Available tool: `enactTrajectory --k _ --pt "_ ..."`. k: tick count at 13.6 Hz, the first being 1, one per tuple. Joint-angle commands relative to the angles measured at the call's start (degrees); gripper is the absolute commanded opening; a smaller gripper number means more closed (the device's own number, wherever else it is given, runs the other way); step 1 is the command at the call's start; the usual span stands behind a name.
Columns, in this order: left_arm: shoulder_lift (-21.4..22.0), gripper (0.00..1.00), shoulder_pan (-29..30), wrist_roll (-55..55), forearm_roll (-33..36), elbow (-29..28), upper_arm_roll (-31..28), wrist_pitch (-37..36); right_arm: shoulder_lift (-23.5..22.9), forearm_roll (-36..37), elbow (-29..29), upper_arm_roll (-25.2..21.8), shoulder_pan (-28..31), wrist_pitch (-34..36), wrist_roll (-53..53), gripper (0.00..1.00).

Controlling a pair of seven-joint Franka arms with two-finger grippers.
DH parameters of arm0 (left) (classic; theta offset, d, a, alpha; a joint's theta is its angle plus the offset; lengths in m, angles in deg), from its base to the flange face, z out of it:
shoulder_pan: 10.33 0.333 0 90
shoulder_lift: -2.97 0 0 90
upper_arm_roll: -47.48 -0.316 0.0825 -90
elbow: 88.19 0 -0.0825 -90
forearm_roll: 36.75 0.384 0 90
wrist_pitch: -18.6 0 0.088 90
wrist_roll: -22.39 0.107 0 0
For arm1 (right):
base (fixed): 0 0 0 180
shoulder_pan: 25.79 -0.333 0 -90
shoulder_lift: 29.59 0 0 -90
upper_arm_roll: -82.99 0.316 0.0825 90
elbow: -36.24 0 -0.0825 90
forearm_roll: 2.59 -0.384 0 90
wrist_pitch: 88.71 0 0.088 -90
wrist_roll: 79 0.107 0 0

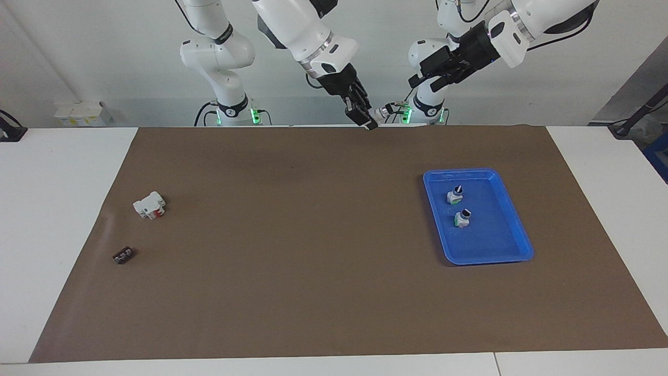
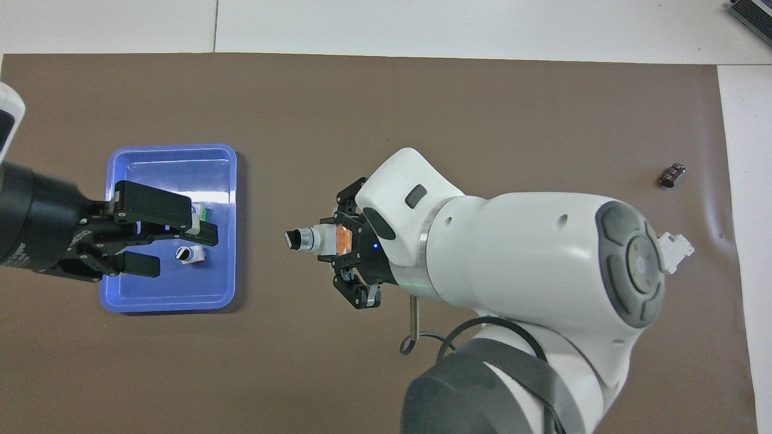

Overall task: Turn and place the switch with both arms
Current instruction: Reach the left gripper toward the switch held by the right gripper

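High over the mat's middle, the right gripper [image 2: 338, 241] clamps the switch [image 2: 316, 239] by its white body, knob pointing toward the left arm's end of the table.
The left gripper [image 2: 181, 241] hangs over the blue tray [image 2: 111, 289] with its fingers spread apart, holding nothing, aimed at the switch. The switch looks light, rigid and hard-shelled, so it should stand a firm pinch. Its flat body sides, orange face up, give the surest hold and are already taken. The black knob [image 1: 384, 111] and silver collar stick out free, and the knob is the part to pinch and twist. It is small and smooth, so a shallow or off-centre pinch may slip. Two more switches [image 1: 454, 196] [image 1: 463, 218] stand in the tray.
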Motion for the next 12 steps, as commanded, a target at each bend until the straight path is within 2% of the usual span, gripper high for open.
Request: enactTrajectory --k 1,3,5,6,7,8,10,12 --pt "3.9 1.0 -0.4 -4.7 -2.3 -6.2 0.9 6.3 0.5 -1.2 -0.6 0.3 0.3 -0.8 0.9 0.0" --pt "4.9 1.0 -0.4 -6.7 -5.1 -8.9 0.9 11.1 0.5 -1.2 -0.6 0.3 0.3 -0.8 1.0 0.0" --pt "6.4 0.89 -0.4 -7.4 -7.2 -11.7 1.0 13.3 0.5 -1.2 -0.6 0.3 0.3 -0.8 1.0 0.0" --pt "7.3 0.78 -0.4 -7.2 -8.2 -13.3 1.0 13.7 0.5 -1.2 -0.6 0.3 0.3 -0.8 1.1 0.0" --pt "8.1 0.54 -0.6 -7.2 -9.1 -14.8 1.1 15.0 0.5 -1.2 -0.6 0.3 0.3 -0.9 1.2 0.0" --pt "8.9 0.35 -1.1 -7.2 -9.2 -16.4 1.5 16.9 0.6 -1.2 -0.6 0.3 0.2 -0.9 1.3 0.0" --pt "10.4 0.34 -1.2 -7.2 -9.3 -19.2 2.5 20.2 0.5 -1.3 -0.6 0.3 -0.9 -2.2 2.9 0.0" --pt "10.6 0.34 -1.2 -7.2 -9.5 -19.5 2.8 22.0 0.4 -1.2 -0.6 0.3 -1.3 -4.5 3.5 0.0"
